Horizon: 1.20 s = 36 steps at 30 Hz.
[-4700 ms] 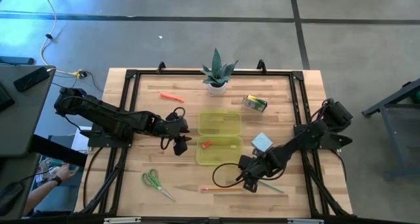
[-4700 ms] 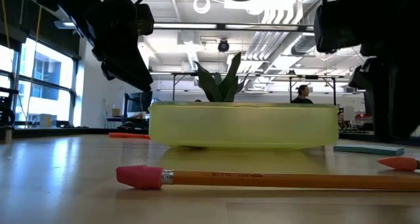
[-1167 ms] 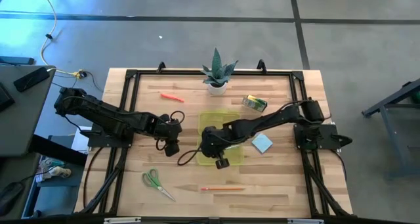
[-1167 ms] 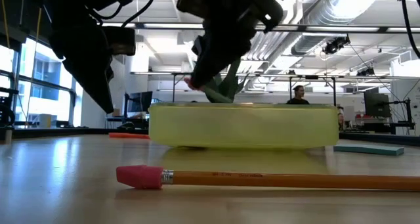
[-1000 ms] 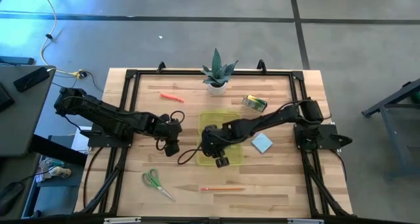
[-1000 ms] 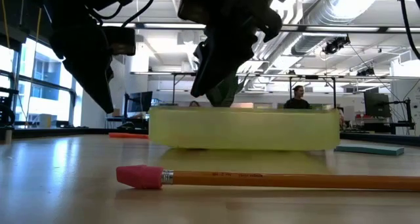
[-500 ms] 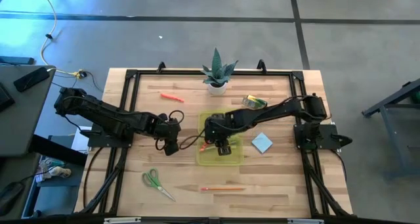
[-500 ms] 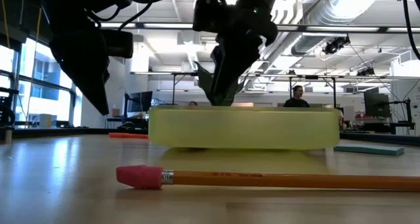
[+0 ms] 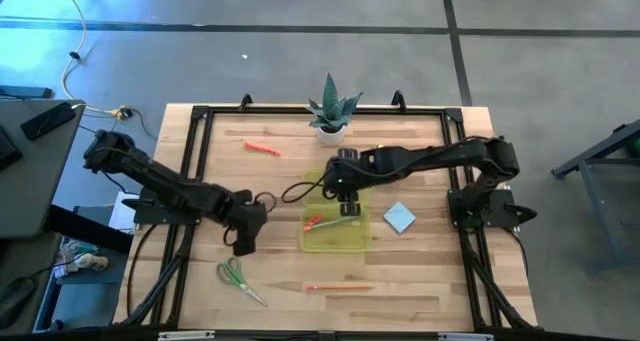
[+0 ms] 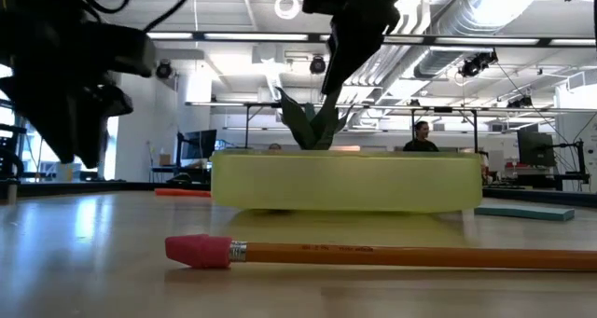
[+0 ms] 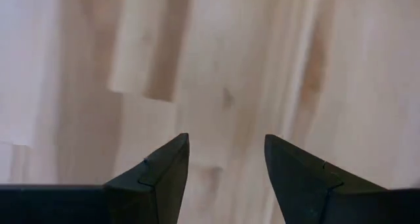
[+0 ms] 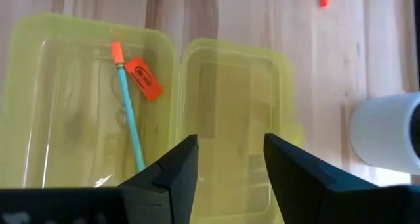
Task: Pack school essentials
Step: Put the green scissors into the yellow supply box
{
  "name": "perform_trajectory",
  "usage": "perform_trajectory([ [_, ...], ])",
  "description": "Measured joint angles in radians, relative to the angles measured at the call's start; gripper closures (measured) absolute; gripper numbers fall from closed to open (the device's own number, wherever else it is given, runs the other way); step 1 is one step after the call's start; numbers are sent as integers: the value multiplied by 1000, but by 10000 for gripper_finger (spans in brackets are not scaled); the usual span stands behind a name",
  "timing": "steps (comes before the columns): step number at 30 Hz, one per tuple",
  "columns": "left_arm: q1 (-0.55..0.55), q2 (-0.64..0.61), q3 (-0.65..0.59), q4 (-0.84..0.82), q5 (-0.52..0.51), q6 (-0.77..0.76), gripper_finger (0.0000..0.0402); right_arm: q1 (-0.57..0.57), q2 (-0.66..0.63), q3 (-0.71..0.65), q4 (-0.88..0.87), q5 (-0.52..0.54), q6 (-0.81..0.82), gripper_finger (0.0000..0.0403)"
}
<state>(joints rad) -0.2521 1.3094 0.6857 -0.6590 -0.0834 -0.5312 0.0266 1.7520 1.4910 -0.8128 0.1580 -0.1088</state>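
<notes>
With a pen (image 12: 129, 125) in the box (image 9: 336, 243), my left fingers (image 9: 243, 243) hang open near the scissors (image 9: 234, 274), next grab; right fingers (image 9: 347, 191) open, empty.

Bright, even ceiling lights (image 10: 289, 6) overhead; daylight spills from the left windows (image 10: 51, 113). The near pencil (image 10: 373, 255) looks soft, the arms read as dark silhouettes, and the left wrist view is motion-blurred.
</notes>
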Motion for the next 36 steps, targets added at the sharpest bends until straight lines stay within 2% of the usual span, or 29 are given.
perform_trajectory([
  [7, -170, 0, 0, -52, 5, -20, 215, -1, -23, 0, -32, 2, 4, 238],
  [10, -226, 0, 0, -60, 13, -61, 216, -1, -23, 0, -39, 9, 12, 238],
  [16, -322, 2, 0, -52, 23, -44, 217, -1, -23, 0, -37, 14, 40, 238],
  [29, -359, 85, 0, -31, 5, -60, 221, -1, -23, 0, -37, 13, 60, 238],
  [36, -370, 93, 0, -31, 95, -69, 221, -1, -23, 0, -37, 18, 61, 238],
])
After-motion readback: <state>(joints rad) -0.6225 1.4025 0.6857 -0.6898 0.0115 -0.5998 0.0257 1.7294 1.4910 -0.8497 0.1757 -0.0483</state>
